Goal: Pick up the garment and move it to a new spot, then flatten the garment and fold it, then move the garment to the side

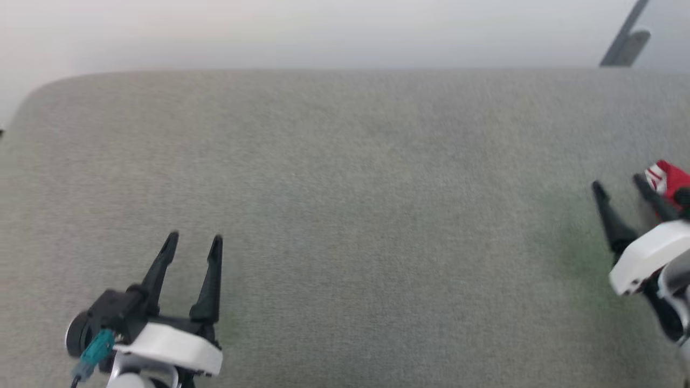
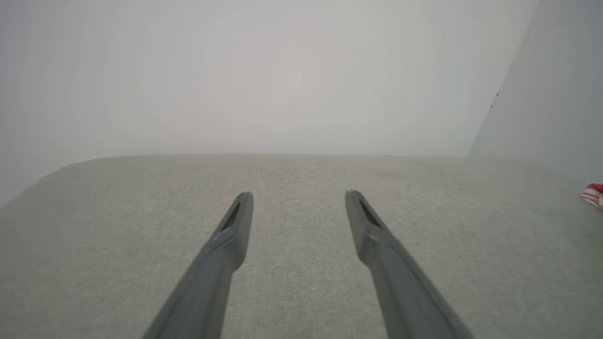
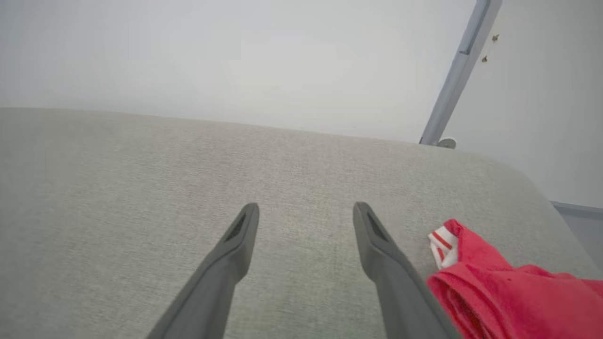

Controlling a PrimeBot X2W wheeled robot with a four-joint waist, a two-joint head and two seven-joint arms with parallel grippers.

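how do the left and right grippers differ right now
The left gripper is over bare grey surface, far from the garment; the right gripper is beside the garment. In the head view the left gripper's fingers lean right, the right gripper's lean left. Both are open and empty.

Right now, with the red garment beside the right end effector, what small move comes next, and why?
Probably draw the right end effector back, clear of the garment. Its jaws stand open and empty, and the garment looks folded, lying at the right side of the cushion.
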